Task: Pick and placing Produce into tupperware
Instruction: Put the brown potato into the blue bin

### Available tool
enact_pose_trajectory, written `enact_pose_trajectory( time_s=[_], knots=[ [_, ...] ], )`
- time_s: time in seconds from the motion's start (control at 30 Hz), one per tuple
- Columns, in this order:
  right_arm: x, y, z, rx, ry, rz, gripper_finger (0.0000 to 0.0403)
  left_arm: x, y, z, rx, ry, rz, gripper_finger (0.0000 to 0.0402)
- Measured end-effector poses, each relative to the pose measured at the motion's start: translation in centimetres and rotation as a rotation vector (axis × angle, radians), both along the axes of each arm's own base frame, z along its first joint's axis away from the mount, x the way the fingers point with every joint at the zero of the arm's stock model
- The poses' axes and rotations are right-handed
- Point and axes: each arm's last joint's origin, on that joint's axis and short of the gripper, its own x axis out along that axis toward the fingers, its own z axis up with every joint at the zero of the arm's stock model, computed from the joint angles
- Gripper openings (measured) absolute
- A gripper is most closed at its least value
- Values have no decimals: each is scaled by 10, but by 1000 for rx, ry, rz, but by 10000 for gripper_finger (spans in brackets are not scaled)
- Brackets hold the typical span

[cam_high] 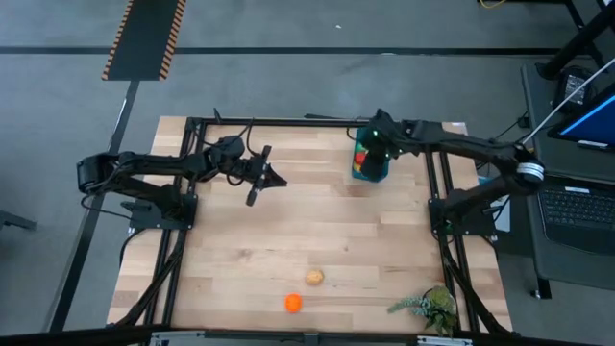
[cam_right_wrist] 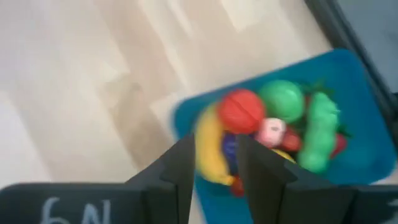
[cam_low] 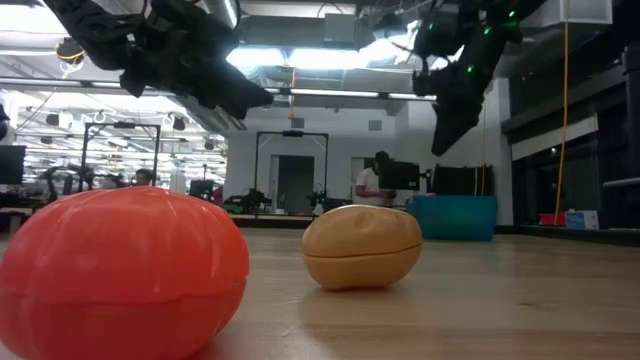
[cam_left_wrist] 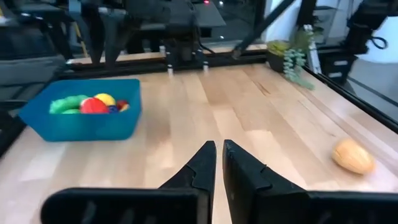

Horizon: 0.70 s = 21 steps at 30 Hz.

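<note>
Left gripper (cam_high: 261, 179) fingers together, empty, hanging above the table's left-centre. Two loose produce pieces lie toward the near edge: orange piece (cam_high: 293, 304), tan piece (cam_high: 315, 279), both nearer the left arm. Right gripper (cam_high: 370, 154) part open, nothing between its fingers, over the nearly full tupperware (cam_high: 369, 171) at the far right.

A robotics lab in an open office hall. The wooden table (cam_high: 288, 240) sits in a black metal frame (cam_high: 442, 221) on grey floor with hazard-striped tape (cam_high: 144, 38). Beyond it: ceiling strip lights (cam_low: 300, 60), desks with monitors (cam_low: 10, 165), a seated person (cam_low: 372, 182), a laptop (cam_high: 577, 207).
</note>
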Motion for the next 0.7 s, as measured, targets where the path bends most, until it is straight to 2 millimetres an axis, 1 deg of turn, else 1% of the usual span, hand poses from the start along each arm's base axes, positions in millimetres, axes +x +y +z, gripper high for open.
enact_pose_trajectory(
  time_s=[0.1, 0.17, 0.37, 0.53, 0.7],
  knots=[
    [3, 20, 4, 16, -52, 5, 117, -4, -8, 2, -5, 28, -28, 27],
    [7, 35, 3, 26, -69, 36, 117, -8, -15, 4, 0, 17, -49, 28],
    [26, 79, -12, 45, -163, 163, 117, -28, -34, 11, 29, -60, -102, 27],
    [29, 97, -14, -4, -129, 333, 117, -40, -39, 13, 55, -95, -49, 17],
    [30, 105, -14, -3, -131, 364, 117, -42, -41, 10, 55, -90, -52, 6]
  ],
)
